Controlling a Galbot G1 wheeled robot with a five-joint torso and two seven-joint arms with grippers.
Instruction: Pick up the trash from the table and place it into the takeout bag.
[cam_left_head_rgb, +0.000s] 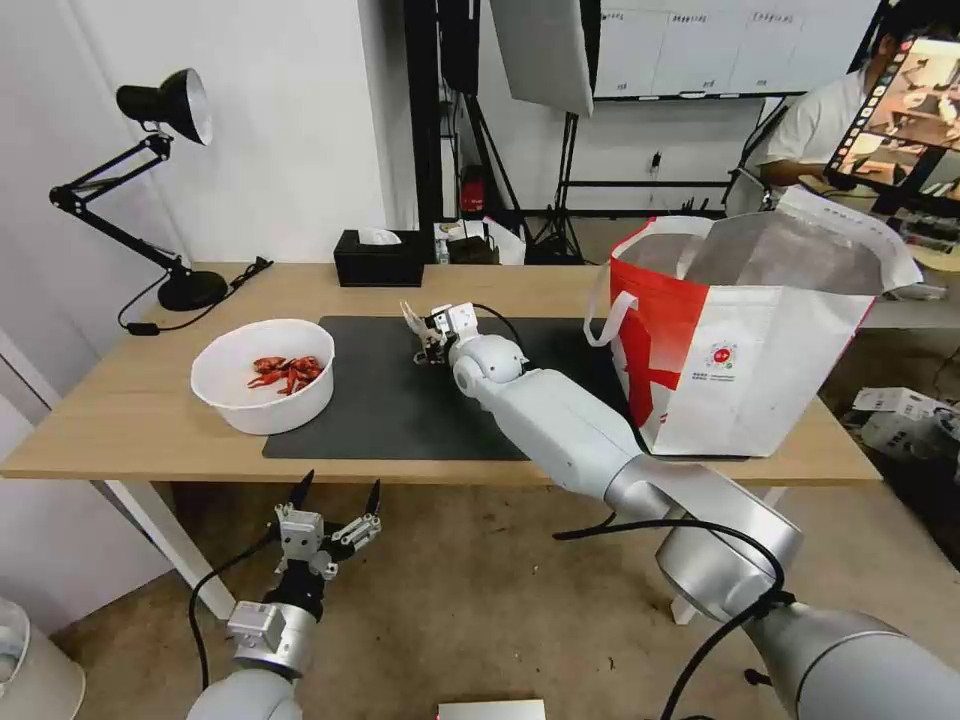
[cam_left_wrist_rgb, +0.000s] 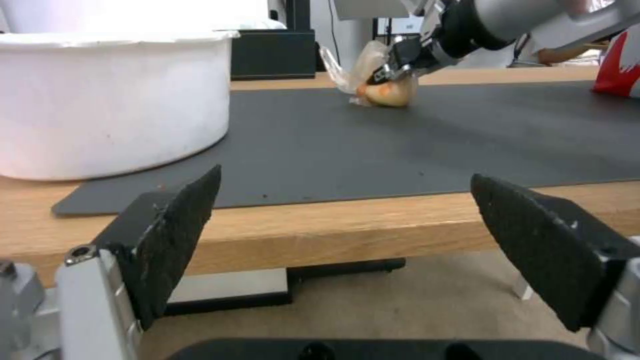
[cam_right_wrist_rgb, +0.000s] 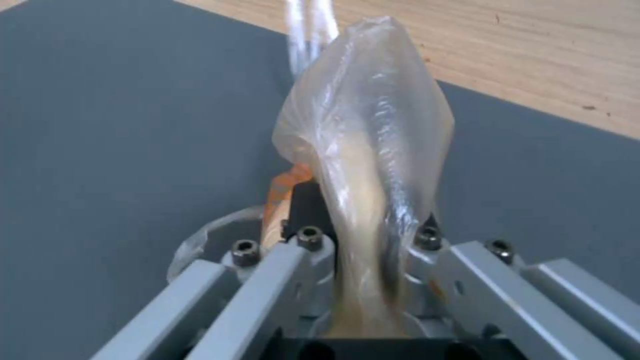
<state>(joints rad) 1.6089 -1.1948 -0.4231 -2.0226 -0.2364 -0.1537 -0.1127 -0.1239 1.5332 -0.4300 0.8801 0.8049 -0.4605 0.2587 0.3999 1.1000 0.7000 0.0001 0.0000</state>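
My right gripper (cam_left_head_rgb: 425, 338) reaches over the dark mat (cam_left_head_rgb: 400, 410) and is shut on the beige ball in clear wrap (cam_left_wrist_rgb: 388, 93), a piece of trash. The ball's underside touches the mat. Close up, the wrap (cam_right_wrist_rgb: 363, 150) bulges out from between the shut fingers (cam_right_wrist_rgb: 303, 250). A white bowl of red shells (cam_left_head_rgb: 265, 375) stands at the mat's left end on the table (cam_left_head_rgb: 120, 420). The takeout bag (cam_left_head_rgb: 740, 340) stands open on the table's right end. My left gripper (cam_left_wrist_rgb: 343, 180) hangs open below the table's front edge, facing the bowl (cam_left_wrist_rgb: 113, 100).
A black tissue box (cam_left_head_rgb: 378, 258) sits at the table's back edge, behind the mat. A black desk lamp (cam_left_head_rgb: 165, 190) stands at the back left corner with its cord trailing on the wood. The right arm's white forearm (cam_left_head_rgb: 560, 420) crosses the mat's right half.
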